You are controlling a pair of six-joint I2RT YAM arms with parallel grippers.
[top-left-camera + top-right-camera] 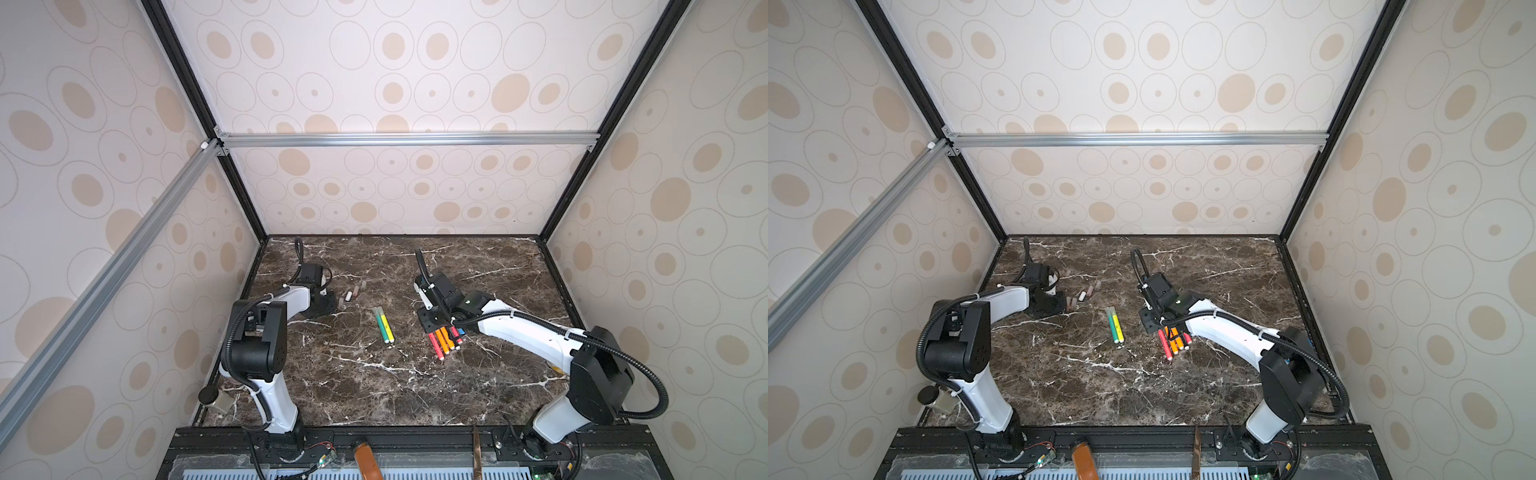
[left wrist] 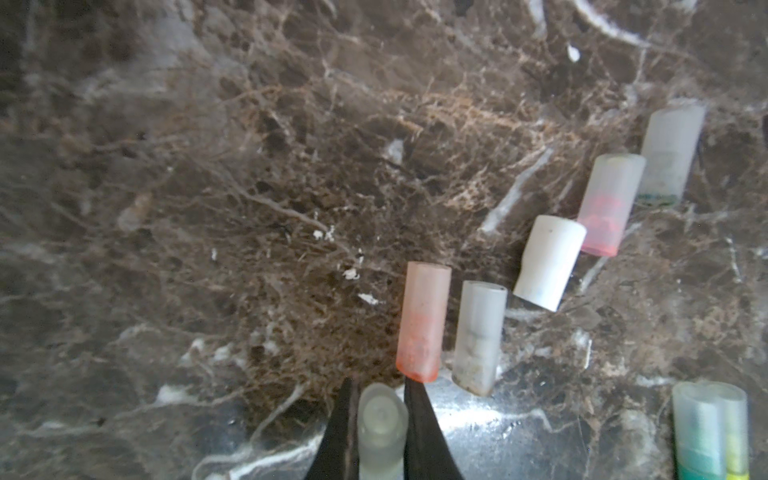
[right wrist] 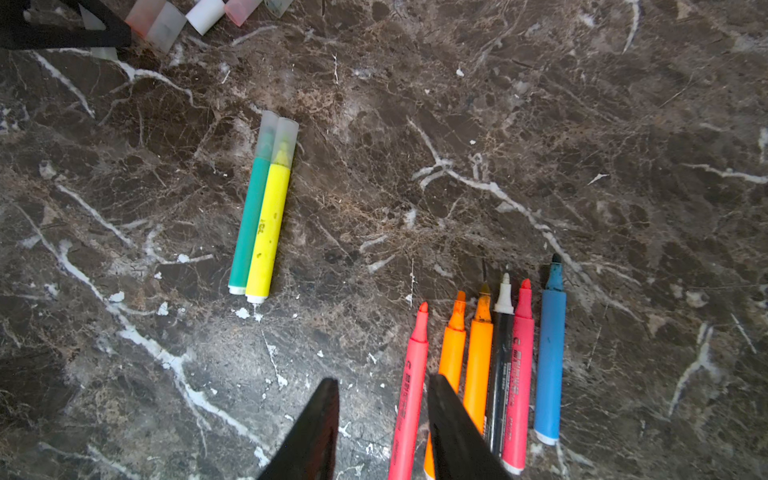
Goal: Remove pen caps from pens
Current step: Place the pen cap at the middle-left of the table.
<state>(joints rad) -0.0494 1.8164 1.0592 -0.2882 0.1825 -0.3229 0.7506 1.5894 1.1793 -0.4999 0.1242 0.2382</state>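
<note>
Lowering the cap [image 2: 382,428] clenched in the left gripper [image 2: 380,382] just beside the cap row [image 2: 548,262] before release is advised; right gripper [image 3: 383,378] gapes, empty.

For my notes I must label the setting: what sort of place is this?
Probably a robot test booth: patterned panels on an aluminium frame, a marble-look tabletop, a left arm and a right arm.

It was a robot test cell; aluminium framing [image 1: 407,139] and patterned panels [image 1: 415,54] boxed a marbled tabletop [image 1: 374,390]; left arm [image 1: 276,399] and right arm [image 1: 519,328] were mounted near.
</note>
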